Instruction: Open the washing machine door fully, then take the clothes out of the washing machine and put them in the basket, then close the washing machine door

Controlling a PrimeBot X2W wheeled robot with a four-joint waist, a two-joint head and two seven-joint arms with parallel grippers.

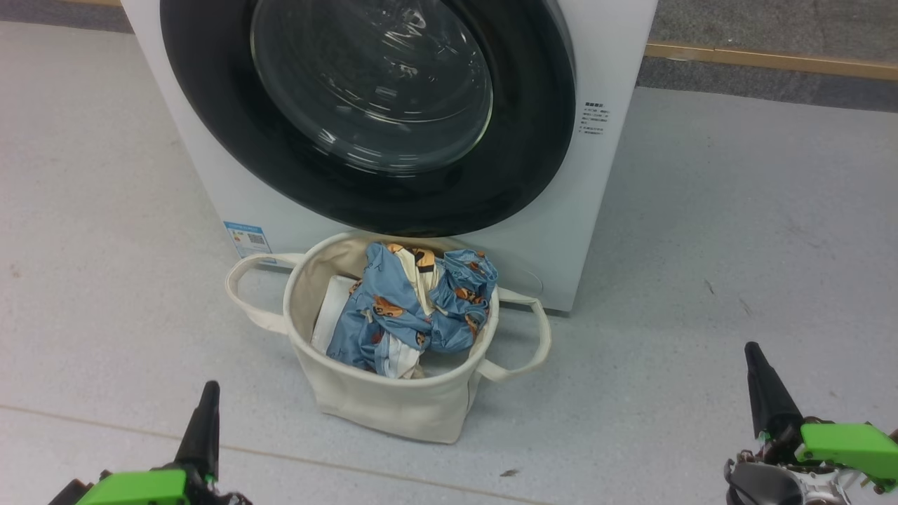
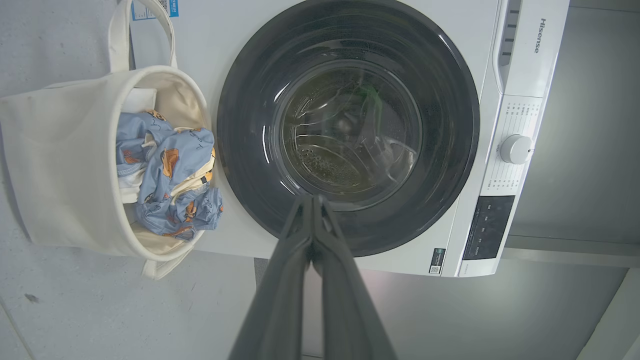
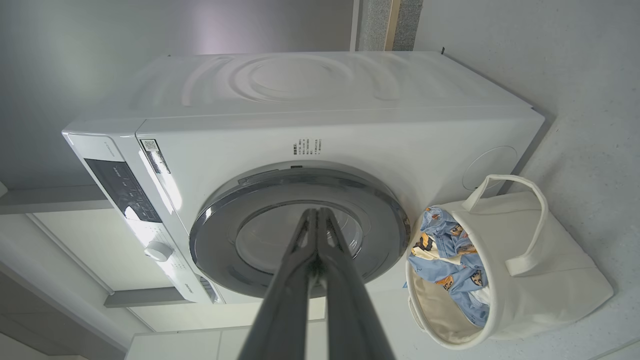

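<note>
We hold our left gripper (image 1: 209,391) and right gripper (image 1: 753,352) pressed together, empty. Ahead, between them, the basket (image 1: 393,383) holds the clothes (image 1: 414,305); just beyond it the door (image 1: 533,140) sits shut on the washing machine (image 1: 607,182).

Bright, even light; streaky glare crosses the washing machine door (image 1: 370,105), and my wrist views bend at their edges.

Left fingers (image 1: 203,428) and right fingers (image 1: 766,393), each pair pressed together, point forward, wrists apparently well apart.
</note>
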